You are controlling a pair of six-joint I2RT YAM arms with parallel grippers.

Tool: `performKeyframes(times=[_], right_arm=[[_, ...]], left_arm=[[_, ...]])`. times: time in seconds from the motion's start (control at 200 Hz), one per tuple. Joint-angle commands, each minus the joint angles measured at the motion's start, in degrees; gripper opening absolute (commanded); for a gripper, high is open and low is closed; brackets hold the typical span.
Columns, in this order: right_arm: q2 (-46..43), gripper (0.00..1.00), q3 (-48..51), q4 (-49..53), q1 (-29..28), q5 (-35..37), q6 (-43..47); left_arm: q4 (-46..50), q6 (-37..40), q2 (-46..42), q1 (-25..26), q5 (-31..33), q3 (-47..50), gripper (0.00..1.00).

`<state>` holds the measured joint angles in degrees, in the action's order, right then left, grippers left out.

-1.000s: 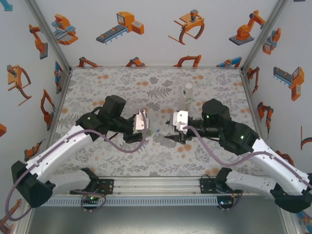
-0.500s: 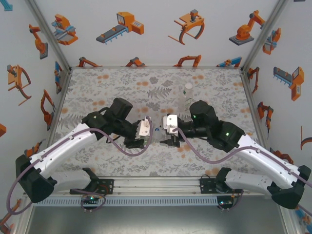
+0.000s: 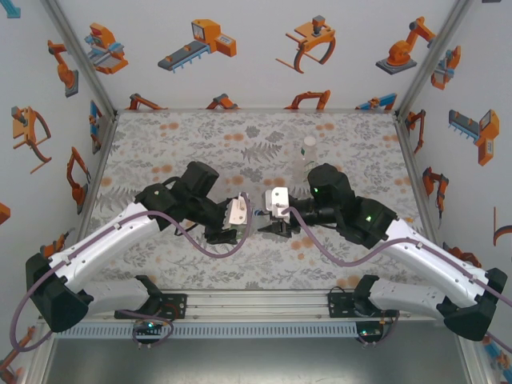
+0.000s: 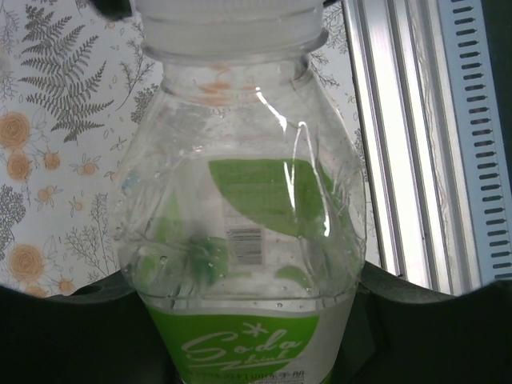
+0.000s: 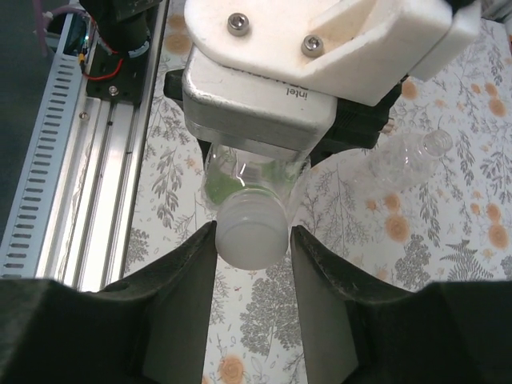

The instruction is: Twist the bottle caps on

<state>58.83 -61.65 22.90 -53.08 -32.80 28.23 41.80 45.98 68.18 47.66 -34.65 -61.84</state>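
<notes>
The white cap (image 5: 250,234) sat on the neck of the green-labelled bottle (image 4: 240,240), held tilted above the table (image 3: 200,136) mid-scene, long axis running left to right, neck pointing right. The right pincer (image 5: 252,236) clamped the cap; the left pincer (image 4: 248,320) gripped the bottle's body.

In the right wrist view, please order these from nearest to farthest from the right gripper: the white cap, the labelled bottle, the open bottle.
1. The white cap: between the fingers of the right gripper, at the centre.
2. The labelled bottle: just behind the cap, centre.
3. The open bottle: farthest, at the upper right.
</notes>
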Motion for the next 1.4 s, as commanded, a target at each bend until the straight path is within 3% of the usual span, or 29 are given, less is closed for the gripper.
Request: performKeyframes(times=[0.0,0.125,0.235,0.386,0.526,0.751,0.936,1.131,1.232,1.397], right_arm=[[-0.1,0.35,-0.5,-2.3,0.1,-0.5,-0.3],[-0.2,0.24,-0.6,-2.2,0.1,-0.7,-0.3],[0.1,0.0,-0.9,-1.9,0.1,0.8,-1.3],[-0.7,0.0,2.9,-10.9,0.1,7.5,-12.7],[-1.1,0.0,7.6,-20.9,0.1,11.8,-30.1],[-5.2,0.0,12.6,-24.9,0.0,22.8,-51.0],[-6.3,0.0,17.7,-32.1,0.0,27.4,-67.3],[-7.7,0.0,17.4,-32.5,-0.1,28.8,-64.9],[-8.6,0.28,16.5,-32.6,-0.1,24.9,-58.2],[-10.1,0.48,9.2,-17.5,0.0,15.9,-32.6]], left_arm=[[1.8,1.6,0.3,0.7,-1.3,-1.4,0.0],[1.8,1.5,0.4,0.7,-1.2,-1.5,0.0],[1.8,1.5,0.4,0.7,-0.6,-1.6,0.0],[1.4,1.1,0.3,0.9,1.0,-1.6,0.0],[-0.2,0.4,-0.6,0.9,3.1,-0.9,0.0],[-3.7,-1.1,-2.8,0.8,7.8,0.6,0.0],[-5.4,-1.4,-4.2,0.9,8.9,1.5,0.0],[-6.1,-1.8,-4.3,0.9,8.7,1.7,0.0],[-6.5,-2.1,-4.7,0.8,8.3,1.9,0.0],[-6.7,-1.8,-5.3,0.5,3.7,2.3,0.0]])
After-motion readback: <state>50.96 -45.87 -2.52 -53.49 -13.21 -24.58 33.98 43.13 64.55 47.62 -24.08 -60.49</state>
